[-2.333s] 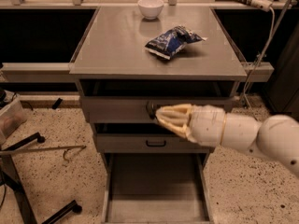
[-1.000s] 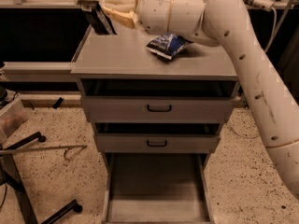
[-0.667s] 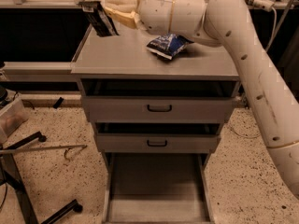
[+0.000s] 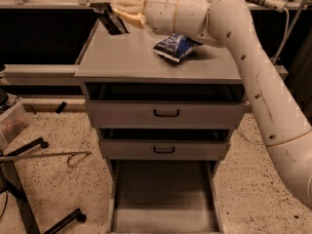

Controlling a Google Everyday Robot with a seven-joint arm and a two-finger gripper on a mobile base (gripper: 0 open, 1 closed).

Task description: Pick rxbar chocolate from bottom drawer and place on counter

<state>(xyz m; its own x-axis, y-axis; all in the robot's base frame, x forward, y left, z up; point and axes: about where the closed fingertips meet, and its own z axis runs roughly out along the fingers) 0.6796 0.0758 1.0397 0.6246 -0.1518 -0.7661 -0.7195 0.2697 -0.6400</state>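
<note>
The rxbar chocolate (image 4: 110, 18), a small black bar, hangs tilted over the back left corner of the counter (image 4: 131, 60). My gripper (image 4: 117, 9), with cream-coloured fingers, reaches in from the right and is shut on the bar's upper end. I cannot tell whether the bar's lower end touches the counter. The white arm arches from the lower right up over the cabinet. Below, the bottom drawer (image 4: 163, 199) is pulled out, and its flat grey floor shows nothing on it.
A blue-and-white snack bag (image 4: 175, 46) lies on the counter just under my forearm. Two shut drawer fronts with black handles (image 4: 166, 113) (image 4: 164, 150) sit above the open tray. A metal stand (image 4: 29, 179) is on the speckled floor at left.
The gripper rose from in front of the drawer fronts to the counter's back left corner, carrying the black bar. Over the last second it has moved a little.
</note>
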